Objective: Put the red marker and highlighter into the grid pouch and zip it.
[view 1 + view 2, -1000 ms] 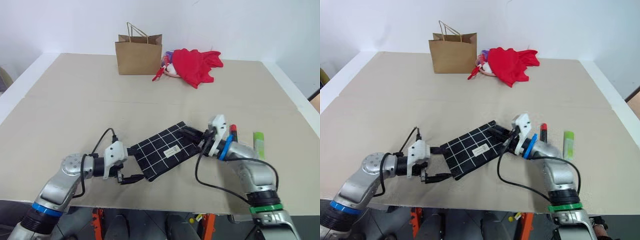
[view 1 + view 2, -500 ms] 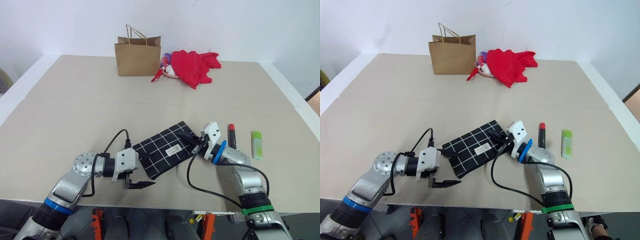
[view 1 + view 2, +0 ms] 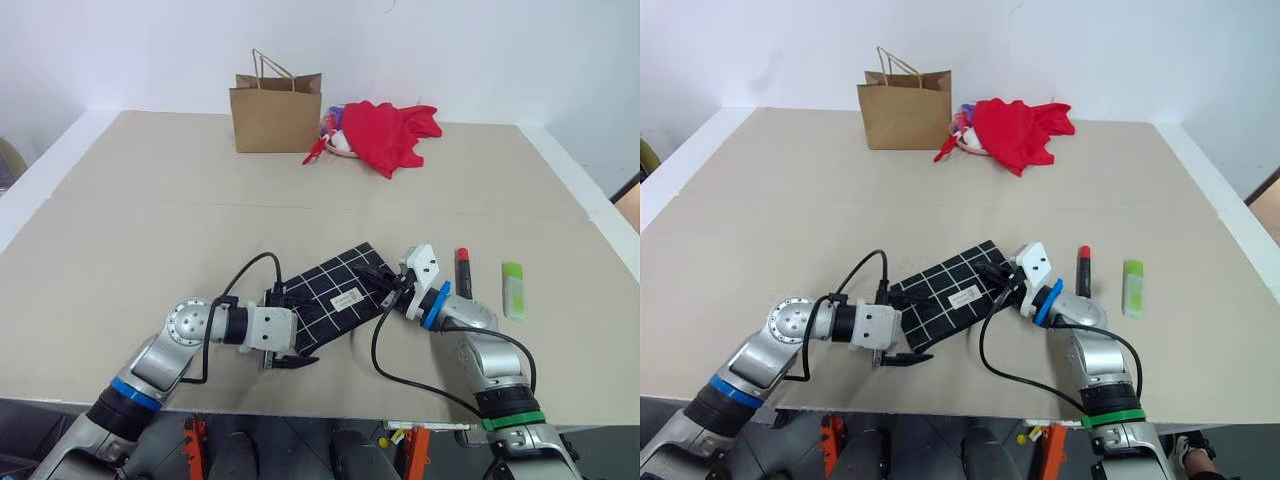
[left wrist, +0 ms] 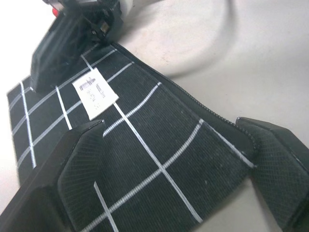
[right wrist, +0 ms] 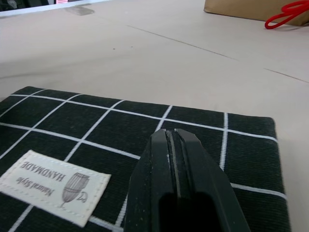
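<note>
Brown paper bag (image 3: 278, 112) and red cloth (image 3: 388, 132) far off, upper centre; left end effector (image 3: 288, 330) wide astride grid pouch (image 3: 325, 305) corner, right end effector (image 3: 378, 282) pressed shut atop; red marker (image 3: 463, 272), highlighter (image 3: 514, 289) near right surface (image 3: 150, 220) edge

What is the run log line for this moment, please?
left gripper: open, astride pouch corner | right gripper: shut, on pouch | marker, highlighter: on table

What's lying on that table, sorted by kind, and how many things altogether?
Pens: 2, the red marker and the highlighter
Pouches: 1, the grid pouch
Paper bags: 1, the brown bag
Cloths: 1, the red cloth
Total: 5, plus the partly hidden things by the red cloth
</note>
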